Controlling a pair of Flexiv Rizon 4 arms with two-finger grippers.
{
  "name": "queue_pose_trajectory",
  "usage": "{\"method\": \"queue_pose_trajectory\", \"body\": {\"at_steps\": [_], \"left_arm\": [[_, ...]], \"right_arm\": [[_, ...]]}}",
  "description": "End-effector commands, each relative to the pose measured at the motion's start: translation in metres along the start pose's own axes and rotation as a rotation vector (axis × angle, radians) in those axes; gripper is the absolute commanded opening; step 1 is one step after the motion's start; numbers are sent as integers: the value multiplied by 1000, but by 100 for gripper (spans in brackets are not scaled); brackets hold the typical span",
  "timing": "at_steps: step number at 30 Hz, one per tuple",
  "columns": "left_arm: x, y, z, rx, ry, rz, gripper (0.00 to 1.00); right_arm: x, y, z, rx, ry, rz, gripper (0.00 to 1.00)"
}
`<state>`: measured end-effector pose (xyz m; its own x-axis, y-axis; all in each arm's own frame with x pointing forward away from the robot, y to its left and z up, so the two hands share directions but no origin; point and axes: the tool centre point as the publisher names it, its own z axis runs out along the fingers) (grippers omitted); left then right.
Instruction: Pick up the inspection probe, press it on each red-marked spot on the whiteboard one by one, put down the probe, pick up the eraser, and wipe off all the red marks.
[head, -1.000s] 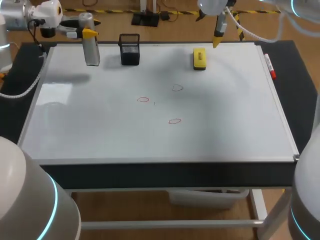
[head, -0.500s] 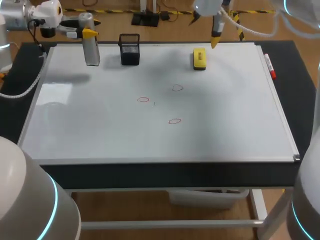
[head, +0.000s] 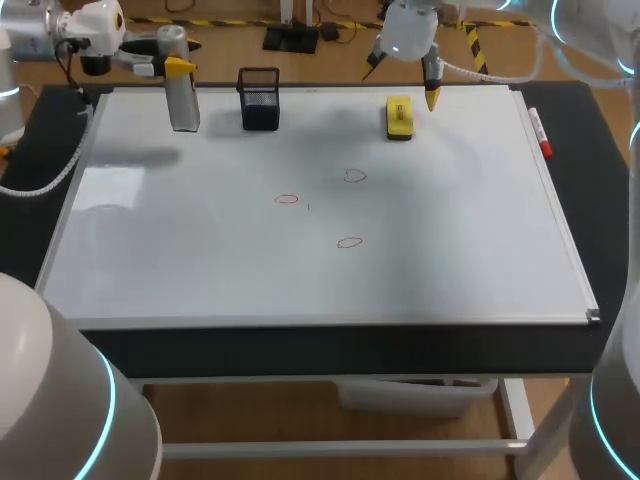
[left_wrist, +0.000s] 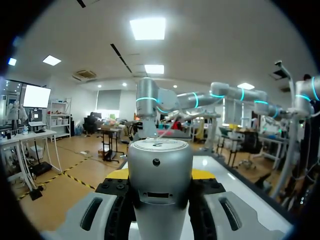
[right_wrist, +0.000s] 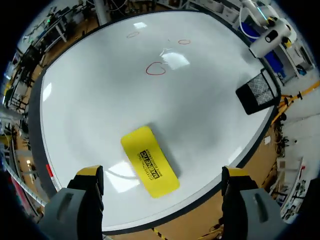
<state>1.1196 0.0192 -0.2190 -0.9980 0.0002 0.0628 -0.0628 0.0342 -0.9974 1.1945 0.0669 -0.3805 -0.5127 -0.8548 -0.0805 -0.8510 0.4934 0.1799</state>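
Silver, round and smooth inspection probe (head: 184, 105), upright over the far left corner of the whiteboard (head: 200, 280). Sits squeezed from both sides in the left gripper (head: 175, 68). White, flat and shiny board, with a thin grey rim all round. Leaves lots of bare room in the middle, at the front and on both sides. Three thin red marks (head: 349, 241), little loops, apart from each other near the middle. Yellow eraser (head: 399, 117), a flat block with round corners, by the far edge. Right over it, right gripper (right_wrist: 162, 176), fingers wide apart, nothing held. Black mesh cup (head: 259, 98) between probe and eraser, touching neither. Red marker (head: 538, 132) just beside the right rim.
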Motion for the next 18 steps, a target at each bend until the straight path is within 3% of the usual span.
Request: {"method": "queue_pose_trajectory", "body": {"at_steps": [1, 6, 12, 18], "left_arm": [[3, -2, 2, -4, -9, 2, 0], [3, -2, 2, -4, -9, 2, 0], [3, -2, 2, -4, -9, 2, 0], [3, -2, 2, -4, -9, 2, 0]], "right_arm": [[4, 5, -3, 8, 6, -119, 100], [8, 14, 4, 3, 2, -250, 100], [18, 12, 13, -7, 14, -292, 100], [20, 11, 21, -1, 91, -360, 100]]}}
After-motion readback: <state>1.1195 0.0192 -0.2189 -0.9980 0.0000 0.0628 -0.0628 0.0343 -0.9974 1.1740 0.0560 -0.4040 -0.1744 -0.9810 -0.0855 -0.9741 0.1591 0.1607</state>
